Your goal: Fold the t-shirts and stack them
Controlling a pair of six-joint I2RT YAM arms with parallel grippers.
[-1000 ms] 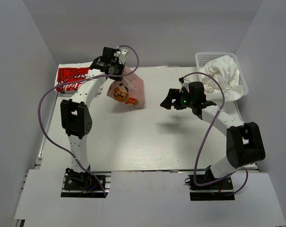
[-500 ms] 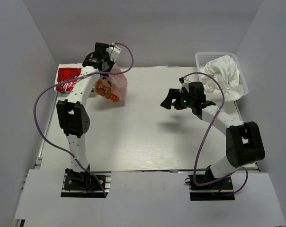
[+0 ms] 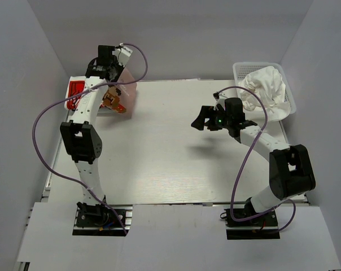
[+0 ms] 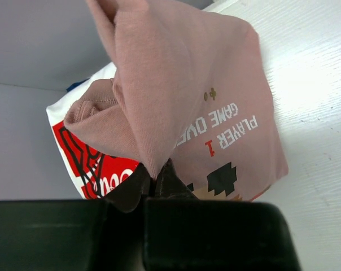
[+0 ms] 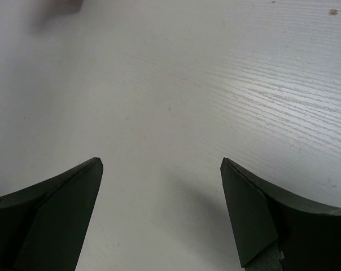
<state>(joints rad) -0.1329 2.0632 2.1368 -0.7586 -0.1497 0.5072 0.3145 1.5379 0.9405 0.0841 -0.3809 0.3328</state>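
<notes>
Shifted leftward to far-left corner: left gripper (image 4: 156, 179), clamped on folded-looking pink tee (image 4: 215, 84), hanging over red-logo tee (image 4: 74, 141). Right gripper (image 5: 161, 164): jaws wide, empty, mid-table. Outstanding: pink tee onto stack; white tees (image 3: 263, 84) in far-right basket (image 3: 238, 68), unfolded.

Top view: bright, even, diffuse light from above. The right arm (image 3: 255, 141) casts a faint, soft shadow on the table (image 3: 159, 169). No motion blur.

Left wrist view: the pink tee (image 4: 187, 84) and its print are sharp. The table at right is glared almost white. The left gripper (image 4: 156, 182) is black and featureless.

Right wrist view: the table grain is sharp. The fingers (image 5: 52, 214) are dark and soft-edged, with a dim shadow between them.
</notes>
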